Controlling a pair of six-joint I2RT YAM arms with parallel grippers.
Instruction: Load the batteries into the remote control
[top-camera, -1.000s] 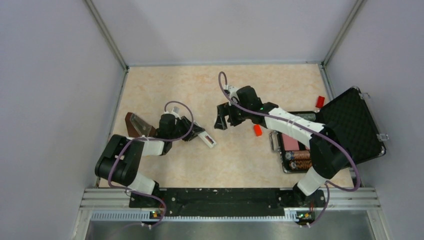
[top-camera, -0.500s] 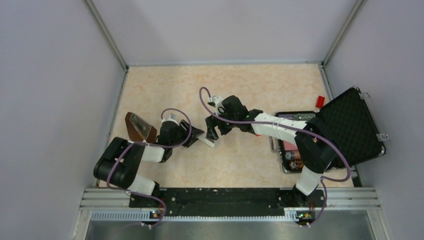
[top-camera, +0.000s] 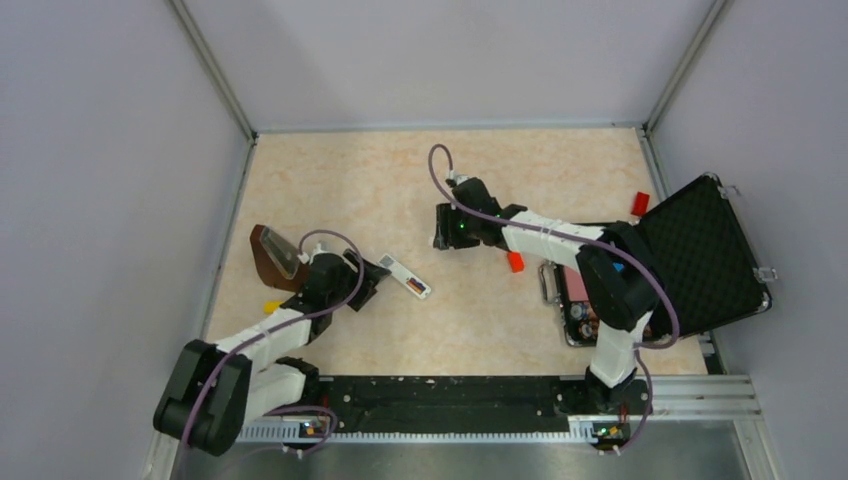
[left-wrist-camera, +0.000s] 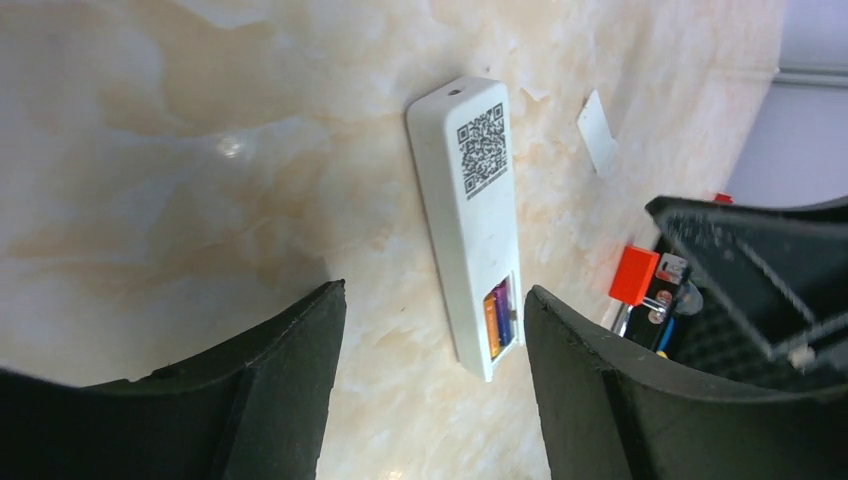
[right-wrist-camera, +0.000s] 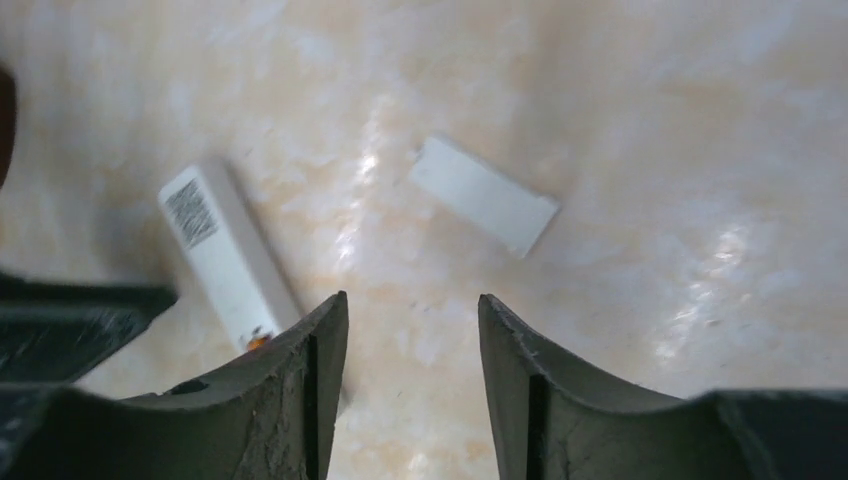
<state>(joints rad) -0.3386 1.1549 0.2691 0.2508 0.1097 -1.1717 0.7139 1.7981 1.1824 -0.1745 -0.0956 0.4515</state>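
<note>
The remote control (top-camera: 406, 277) (left-wrist-camera: 470, 220) lies on the table with its plain white back and a QR label up. Its open compartment at one end holds the two batteries (left-wrist-camera: 497, 318), one orange and one purple, side by side. My left gripper (top-camera: 368, 278) (left-wrist-camera: 435, 290) stands open just left of the remote, touching nothing. My right gripper (top-camera: 441, 238) (right-wrist-camera: 412, 300) hovers to the upper right of the remote, its jaws apart with only table between them. The right wrist view shows the remote (right-wrist-camera: 225, 250) to the left of those fingers.
A small loose white plate (right-wrist-camera: 483, 195) (left-wrist-camera: 597, 132) lies beyond the remote. A red block (top-camera: 515, 262) sits near the open black case (top-camera: 700, 255) on the right. A brown holder (top-camera: 268, 255) and a yellow piece (top-camera: 272, 305) are at the left.
My left gripper has opened, let go of the remote and drawn back to the left. My right gripper came near the remote, then moved away, and is now lower with its jaws narrower.
</note>
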